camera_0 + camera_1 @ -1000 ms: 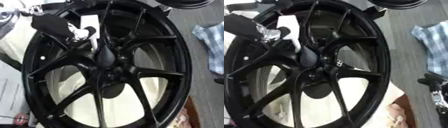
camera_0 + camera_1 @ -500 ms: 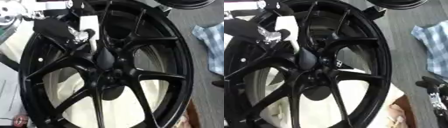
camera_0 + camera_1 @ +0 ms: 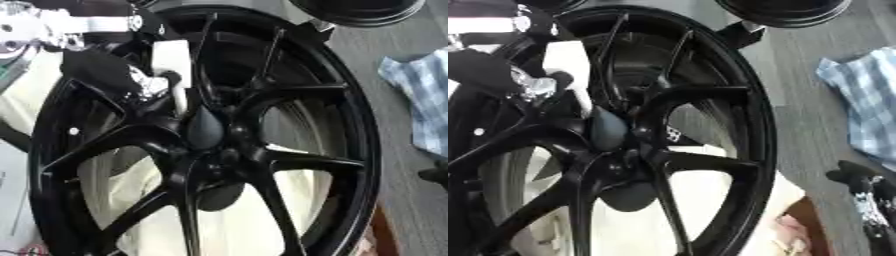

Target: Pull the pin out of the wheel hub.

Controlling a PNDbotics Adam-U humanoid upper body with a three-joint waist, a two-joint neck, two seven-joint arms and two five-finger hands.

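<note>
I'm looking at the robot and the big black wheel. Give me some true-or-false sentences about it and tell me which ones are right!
1. The wheel is black. True.
2. The robot's left hand is up at the wheel's upper left spokes, near a white piece. True.
3. A red ball sits in the middle of the wheel. False: the middle holds a dark, rounded hub cap.
4. A blue and white checked cloth lies to the right of the wheel. True.
5. The robot's right hand is gripping the wheel's rim. False: it shows at the lower right edge, apart from the wheel.
6. The wheel lies on green grass. False: grey floor shows beside it.
</note>
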